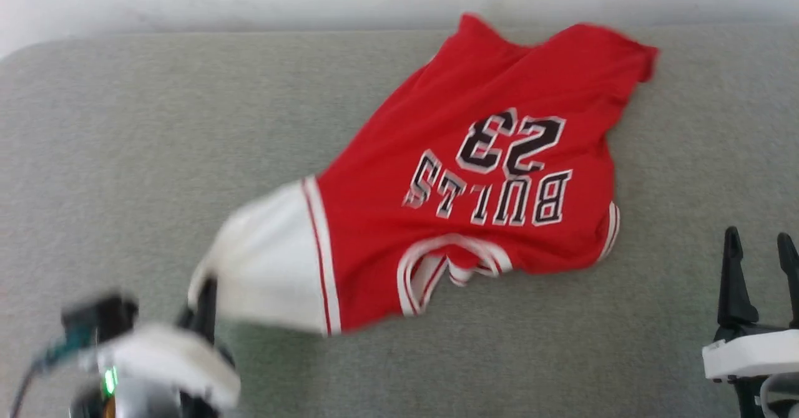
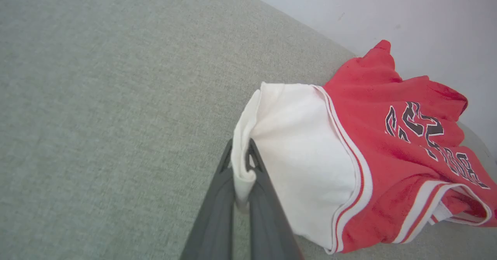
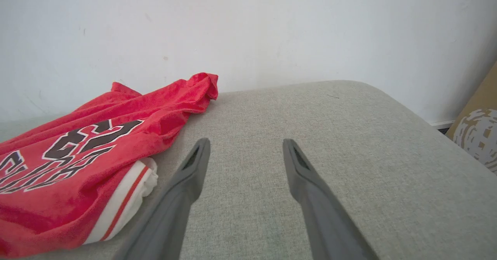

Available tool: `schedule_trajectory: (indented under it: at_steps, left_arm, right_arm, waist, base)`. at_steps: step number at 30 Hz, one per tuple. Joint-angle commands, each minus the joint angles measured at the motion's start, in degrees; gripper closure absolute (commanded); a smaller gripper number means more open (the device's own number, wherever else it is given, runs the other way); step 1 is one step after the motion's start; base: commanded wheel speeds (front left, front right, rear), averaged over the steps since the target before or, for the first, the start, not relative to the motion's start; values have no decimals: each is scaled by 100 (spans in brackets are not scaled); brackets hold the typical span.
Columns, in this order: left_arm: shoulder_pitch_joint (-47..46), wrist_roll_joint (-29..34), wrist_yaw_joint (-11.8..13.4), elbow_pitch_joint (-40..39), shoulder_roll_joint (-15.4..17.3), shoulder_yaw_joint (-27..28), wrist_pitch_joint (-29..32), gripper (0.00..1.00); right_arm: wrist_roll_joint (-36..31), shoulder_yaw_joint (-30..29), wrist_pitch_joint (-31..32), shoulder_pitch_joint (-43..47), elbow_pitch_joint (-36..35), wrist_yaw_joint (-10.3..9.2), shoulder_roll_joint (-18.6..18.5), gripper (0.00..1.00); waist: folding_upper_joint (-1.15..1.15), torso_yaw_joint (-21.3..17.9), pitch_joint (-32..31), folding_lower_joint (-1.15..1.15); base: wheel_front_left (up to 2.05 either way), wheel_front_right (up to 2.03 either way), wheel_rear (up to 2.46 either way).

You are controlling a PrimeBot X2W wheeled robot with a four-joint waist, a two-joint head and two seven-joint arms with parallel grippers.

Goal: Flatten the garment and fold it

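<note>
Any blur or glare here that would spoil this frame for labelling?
Head view: soft overall, left gripper smeared by motion, garment lettering readable. Left wrist view: sharp on the pinched white sleeve. Right wrist view: sharp, evenly lit, no glare on the right gripper.

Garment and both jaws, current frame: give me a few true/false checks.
1. The left jaws are shut on the white sleeve of the garment. True.
2. The right jaws grip the garment's hem. False: they stand open above the grey padded surface, apart from the garment.
3. The "23" print faces up. True.
4. The garment lies flat and smooth. False: it is wrinkled, with its far corners bunched.
</note>
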Motion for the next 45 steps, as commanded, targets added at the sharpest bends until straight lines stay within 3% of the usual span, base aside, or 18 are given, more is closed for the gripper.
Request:
schedule_trajectory:
  at_steps: [1,5,6,7,14,19,24,32,38,45]
  left_arm:
    - [342,-158,87,-131,-166,105,-104,100]
    - [909,-205,221,-150,-416,182,-414,98]
    - [915,-194,223,-139,-466,159,-517,24]
    - [875,-197,212,-143,-514,136,-631,0]
    - [168,-2,-241,-564,-619,47,-1931,0]
    - [-66,1004,-446,-645,-422,-43,-3052,0]
    - [8,1834,-335,-276,-449,-255,-3200,0]
    - [0,2053,-448,-108,-643,-296,-3211,0]
    - [-134,2010,-592,5,-766,-286,-3212,0]
    - [-378,1959,-713,159,-835,-393,-3213,0]
  right_arm:
    - [15,-43,39,62,-29,-5,9,0]
    - [-6,-43,114,95,-55,-5,9,0]
    - [-16,-33,132,87,-60,-5,9,0]
    - [-27,-20,151,76,-67,-5,9,0]
    - [-66,48,241,53,-138,-5,9,0]
    - [-16,114,240,118,-98,-5,9,0]
    - [3,165,240,177,-80,-5,9,0]
    - [-419,318,655,-90,-594,-5,9,0]
    - [-611,991,1821,-851,-1030,-5,-56,0]
    - [-184,1961,4003,-2230,-543,-5,-918,0]
  waist:
    - [0,167,-55,1]
    - [0,273,-48,1]
    - [0,296,-55,1]
    - [0,313,-64,1]
    - [0,304,-128,1]
    - [0,141,-152,1]
    - [0,7,-183,1]
    - [0,106,-87,1]
    - [0,331,155,1]
    - [0,637,579,1]
  base:
    - [0,0,0]
    - [0,0,0]
    - [0,0,0]
    - [0,0,0]
    - [0,0,0]
    - [0,0,0]
    - [0,0,0]
    - [0,0,0]
    - [0,0,0]
    - [0,0,0]
